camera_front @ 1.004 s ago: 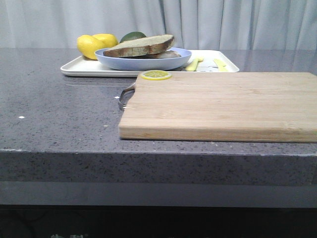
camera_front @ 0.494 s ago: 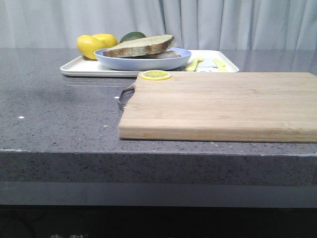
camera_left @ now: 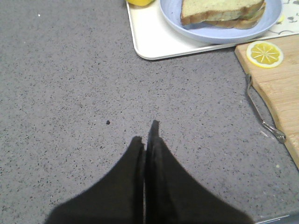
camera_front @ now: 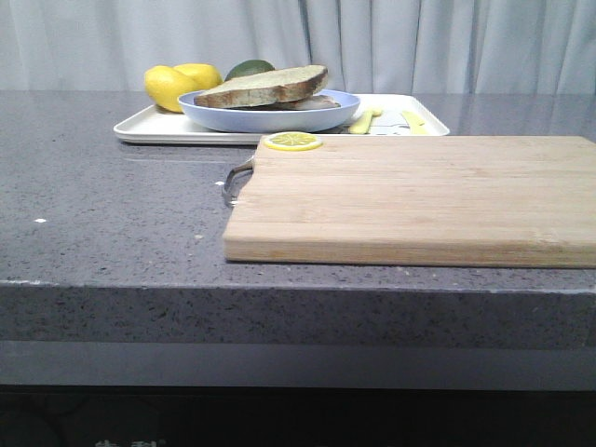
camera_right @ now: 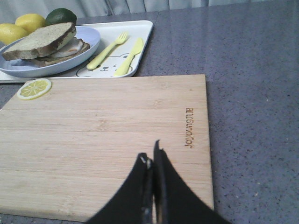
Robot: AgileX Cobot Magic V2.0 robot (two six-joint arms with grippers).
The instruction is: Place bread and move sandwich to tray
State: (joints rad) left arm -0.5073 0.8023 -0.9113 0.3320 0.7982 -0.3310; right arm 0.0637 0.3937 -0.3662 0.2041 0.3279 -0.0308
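Note:
The sandwich sits on a round light blue plate (camera_front: 270, 119) that stands on the white tray (camera_front: 149, 126) at the back left. The bread (camera_front: 265, 86), a thick brown-crusted slice, lies on top of it; a pale filling (camera_right: 70, 49) peeks out under it in the right wrist view. My left gripper (camera_left: 145, 133) is shut and empty over the bare grey counter, short of the tray (camera_left: 154, 39) and plate (camera_left: 219, 33). My right gripper (camera_right: 150, 154) is shut and empty above the near part of the wooden cutting board (camera_right: 103, 135). Neither gripper shows in the front view.
The cutting board (camera_front: 419, 196), with a metal handle (camera_left: 264, 112) on its left end, fills the right middle of the counter; a lemon slice (camera_front: 293, 142) lies on its far left corner. Two lemons (camera_front: 172, 86), a green fruit (camera_front: 250, 68), and a yellow fork (camera_right: 110, 49) and knife (camera_right: 128, 58) share the tray.

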